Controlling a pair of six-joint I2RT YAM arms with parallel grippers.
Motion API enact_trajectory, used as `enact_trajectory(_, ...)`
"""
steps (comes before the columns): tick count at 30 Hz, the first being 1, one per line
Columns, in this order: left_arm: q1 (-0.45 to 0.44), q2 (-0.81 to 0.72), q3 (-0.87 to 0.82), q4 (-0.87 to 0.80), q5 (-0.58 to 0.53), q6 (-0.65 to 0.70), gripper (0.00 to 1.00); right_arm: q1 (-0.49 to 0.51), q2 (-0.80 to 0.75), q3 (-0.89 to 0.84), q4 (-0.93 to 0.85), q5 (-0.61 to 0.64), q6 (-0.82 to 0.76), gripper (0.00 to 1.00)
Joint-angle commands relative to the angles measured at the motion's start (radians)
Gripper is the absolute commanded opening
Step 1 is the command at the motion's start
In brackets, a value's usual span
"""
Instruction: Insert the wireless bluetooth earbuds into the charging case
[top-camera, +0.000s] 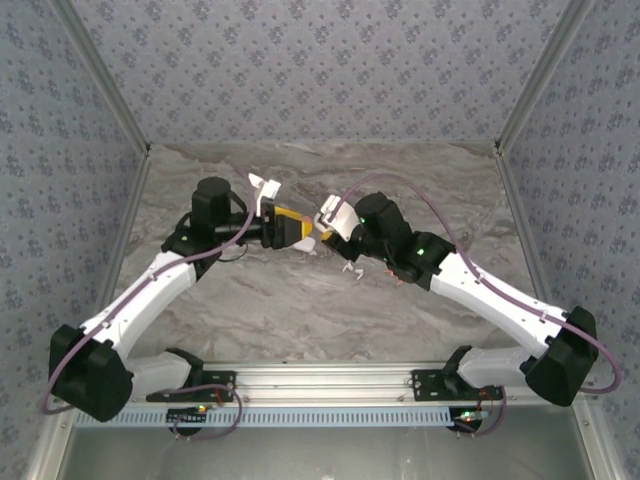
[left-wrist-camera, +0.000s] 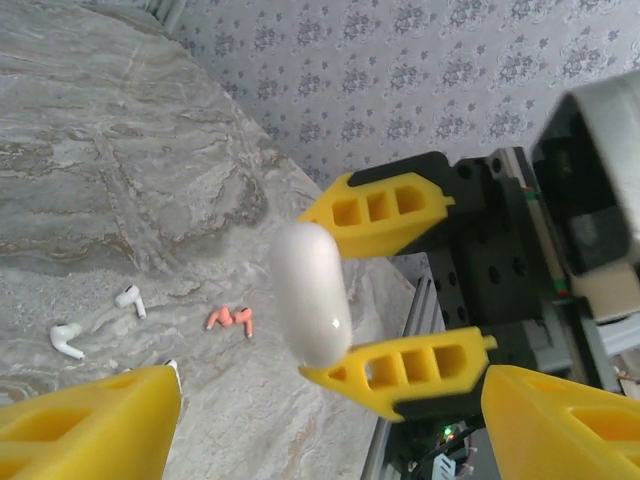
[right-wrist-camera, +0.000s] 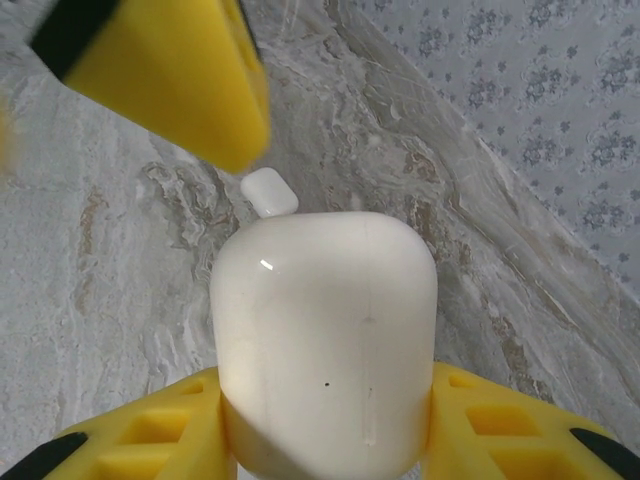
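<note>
My right gripper (right-wrist-camera: 326, 385) is shut on a white rounded charging case (right-wrist-camera: 325, 335), holding it by its sides above the table. The case (left-wrist-camera: 312, 295) hangs between that gripper's yellow fingers (left-wrist-camera: 385, 210) in the left wrist view. My left gripper (left-wrist-camera: 330, 405) is open, its jaws wide apart, facing the case from close by. Seen from above, the left gripper (top-camera: 288, 230) and the right gripper (top-camera: 328, 222) meet at mid-table. Two white earbuds (left-wrist-camera: 67, 340) (left-wrist-camera: 130, 298) and a red-orange pair (left-wrist-camera: 232, 319) lie on the marble below.
A small white rounded piece (right-wrist-camera: 270, 190) lies on the table beyond the held case. Another white item (top-camera: 265, 184) sits behind the left gripper. The red-orange earbuds lie under the right arm. Patterned walls enclose the marble table (top-camera: 300, 310).
</note>
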Motion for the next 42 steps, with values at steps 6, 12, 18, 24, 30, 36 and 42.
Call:
enact_trajectory(6,-0.031,0.085,0.045,0.124,0.038,-0.064,0.65,0.019,-0.014,-0.006,0.038,-0.041,-0.016,0.43)
enact_trajectory(12,-0.048,0.105,0.057,0.116,0.049,-0.057,0.54,0.015,-0.004,0.005,0.033,-0.039,-0.005,0.44)
enact_trajectory(18,-0.052,0.107,0.069,0.088,0.065,-0.036,0.4,0.004,0.005,0.012,0.024,-0.035,0.017,0.44)
enact_trajectory(24,-0.054,0.108,0.089,0.052,0.083,-0.008,0.24,-0.018,0.007,0.021,0.005,-0.059,0.043,0.45)
enact_trajectory(30,-0.054,0.104,0.099,0.049,0.082,0.013,0.17,-0.086,-0.016,0.018,-0.037,-0.211,0.079,0.7)
enact_trajectory(36,-0.065,0.068,0.072,0.136,0.01,0.052,0.11,-0.229,-0.116,-0.069,0.037,-0.459,0.195,0.96)
enact_trajectory(42,-0.096,0.017,0.0,0.307,-0.07,0.114,0.08,-0.371,-0.181,-0.152,0.219,-0.677,0.389,1.0)
